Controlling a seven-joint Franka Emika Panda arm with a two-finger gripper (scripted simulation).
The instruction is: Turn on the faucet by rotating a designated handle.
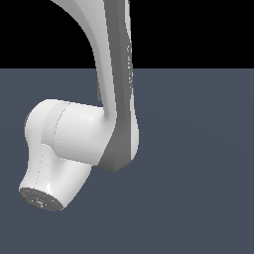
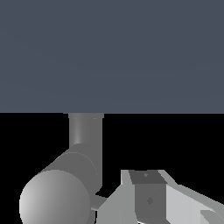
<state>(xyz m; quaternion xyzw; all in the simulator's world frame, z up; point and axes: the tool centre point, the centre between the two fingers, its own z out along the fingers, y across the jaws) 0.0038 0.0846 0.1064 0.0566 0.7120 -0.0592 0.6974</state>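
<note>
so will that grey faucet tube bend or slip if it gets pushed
The faucet looks like thick, smooth metal tube, so it would probably stay stiff, not flex. Its rounded end is shiny and curved, so a push there could likely slide off. Its mounting isn't visible, so tipping can't be judged.

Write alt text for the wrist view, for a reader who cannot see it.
A grey metallic faucet fills the lower part of the picture, with a rounded end facing the camera and a tube running away from it. Beside it sits part of the robot's pale grey hand. Behind both are a flat blue-grey surface and black.
</note>
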